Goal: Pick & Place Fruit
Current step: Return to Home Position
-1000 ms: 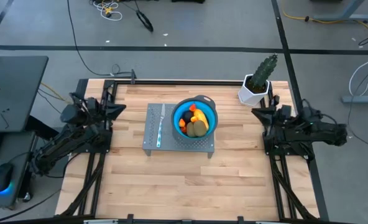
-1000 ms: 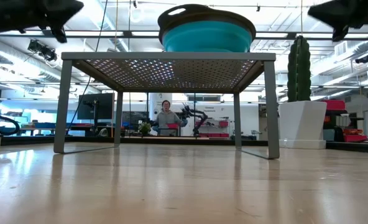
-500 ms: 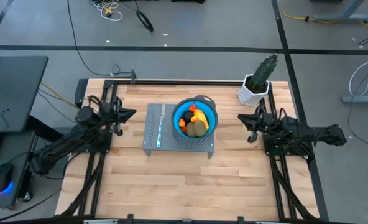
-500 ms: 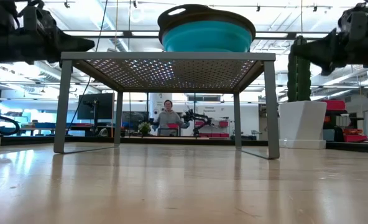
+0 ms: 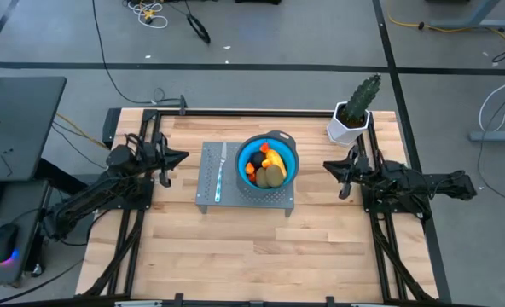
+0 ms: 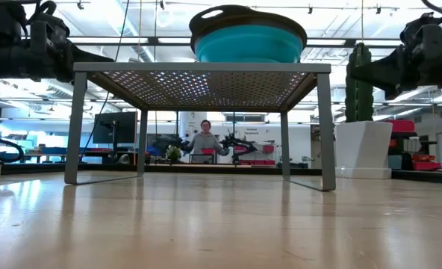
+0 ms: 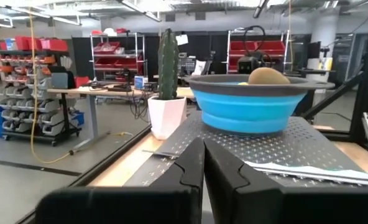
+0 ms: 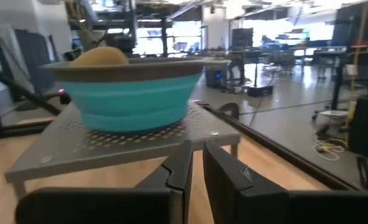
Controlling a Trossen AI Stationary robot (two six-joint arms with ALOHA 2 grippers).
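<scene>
Fruit [image 5: 268,167] sits heaped in the blue bowl [image 5: 293,153] on the grey perforated shelf [image 5: 208,194] at mid-counter [image 5: 235,247], between the two arms. We find the left claw [image 5: 182,157] beside the shelf's left edge and the right claw [image 5: 327,165] off its right edge, nearer the bowl. Both point inward with fingers pressed together, holding nothing. We see orange pieces, olive-brown ovals and a dark one. No fruit shows outside the bowl, so we judge placing complete.
</scene>
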